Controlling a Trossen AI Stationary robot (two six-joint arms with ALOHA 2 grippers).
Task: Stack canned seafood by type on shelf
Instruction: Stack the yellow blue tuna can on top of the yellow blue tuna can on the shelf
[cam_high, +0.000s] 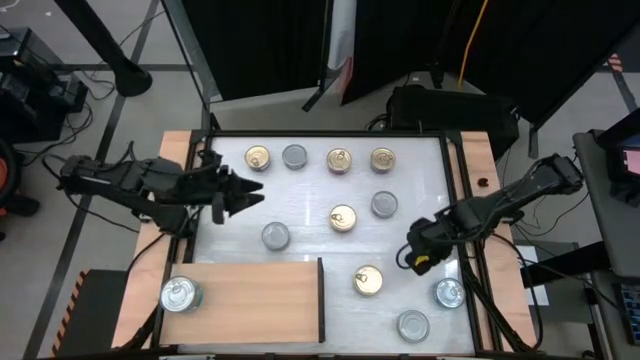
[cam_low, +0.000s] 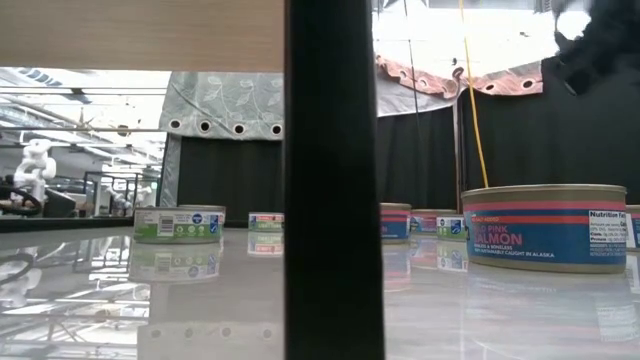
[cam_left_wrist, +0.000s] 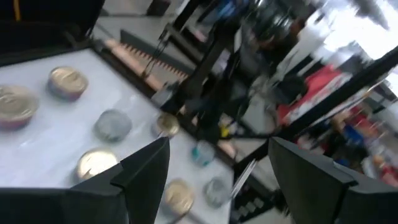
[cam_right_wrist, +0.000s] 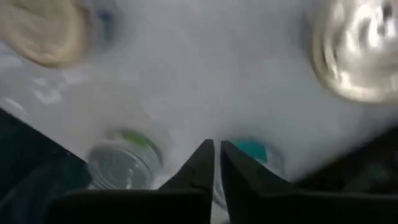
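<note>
Several round flat tins lie on the white tabletop, among them gold-lidded ones (cam_high: 342, 217) (cam_high: 368, 281) and silver-lidded ones (cam_high: 275, 236) (cam_high: 449, 293). One silver tin (cam_high: 180, 295) rests flat on the light-brown shelf board (cam_high: 260, 300) at the near left. My left gripper (cam_high: 250, 198) hovers open over the table's left part, pointing toward the right, with nothing between its fingers (cam_left_wrist: 149, 168). My right gripper (cam_high: 412, 252) hangs shut above bare tabletop at the right, pointing steeply down, its fingertips (cam_right_wrist: 205, 158) together and empty.
A row of tins (cam_high: 294, 156) lines the far edge. A pink-salmon tin (cam_low: 545, 225) stands close in the low view, beside the shelf's dark edge (cam_low: 335, 180). Wooden strips (cam_high: 490, 160) flank the white top. Several tins lie between the two grippers.
</note>
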